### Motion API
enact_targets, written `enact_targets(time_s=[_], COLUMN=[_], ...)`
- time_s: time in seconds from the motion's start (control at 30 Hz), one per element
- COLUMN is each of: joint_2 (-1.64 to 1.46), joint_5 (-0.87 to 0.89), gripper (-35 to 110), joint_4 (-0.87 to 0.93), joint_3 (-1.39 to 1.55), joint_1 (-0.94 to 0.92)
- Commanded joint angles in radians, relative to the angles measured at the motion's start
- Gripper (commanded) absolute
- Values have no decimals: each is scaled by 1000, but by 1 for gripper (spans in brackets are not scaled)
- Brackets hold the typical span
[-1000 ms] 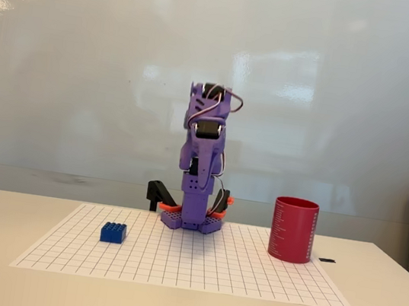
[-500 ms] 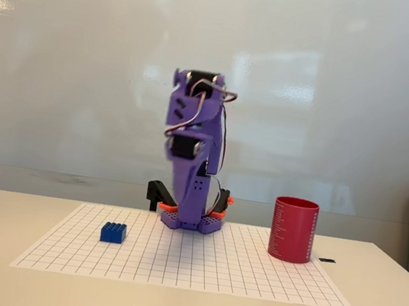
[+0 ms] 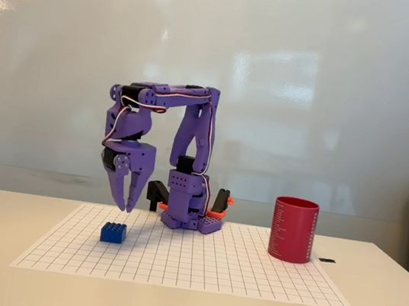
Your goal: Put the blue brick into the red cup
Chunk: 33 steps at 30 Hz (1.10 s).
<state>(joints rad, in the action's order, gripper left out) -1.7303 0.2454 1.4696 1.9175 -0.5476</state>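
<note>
The blue brick (image 3: 113, 232) rests studs-up on the white grid mat, left of centre. My purple gripper (image 3: 125, 206) hangs just above it and slightly to its right, pointing down, apart from the brick, with nothing in it. Its fingers meet near the tips, so it looks shut. The red cup (image 3: 293, 229) stands upright on the mat's right side, with pale print down its side, far from the gripper.
The arm's purple base (image 3: 191, 219) sits at the back middle of the grid mat (image 3: 196, 263), with black and orange clamps beside it. A small black object (image 3: 327, 260) lies right of the cup. A whiteboard wall stands behind the table.
The arm has unfolded from its upright rest pose and swung left and down, bringing the gripper over the blue brick. Brick and cup have not moved.
</note>
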Motion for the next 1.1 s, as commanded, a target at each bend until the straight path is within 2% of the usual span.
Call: enact_targets(time_s=[0.0,0.57,0.6,0.63,0.67,0.8,0.83,1.07], joint_2=[-63,-106,-107,-107,-107,-109,-109,-103], joint_5=[25,48,51,61,71,109,110,97], gripper=[-1,1,9,23,45,67,71,71], joint_4=[-3,-123,-124,-121,-101,-67,-61,-66], joint_3=[46,167,164,164,161,149,150,173], joint_1=[-40,-101,-104,-106,-107,-120,-120,-120])
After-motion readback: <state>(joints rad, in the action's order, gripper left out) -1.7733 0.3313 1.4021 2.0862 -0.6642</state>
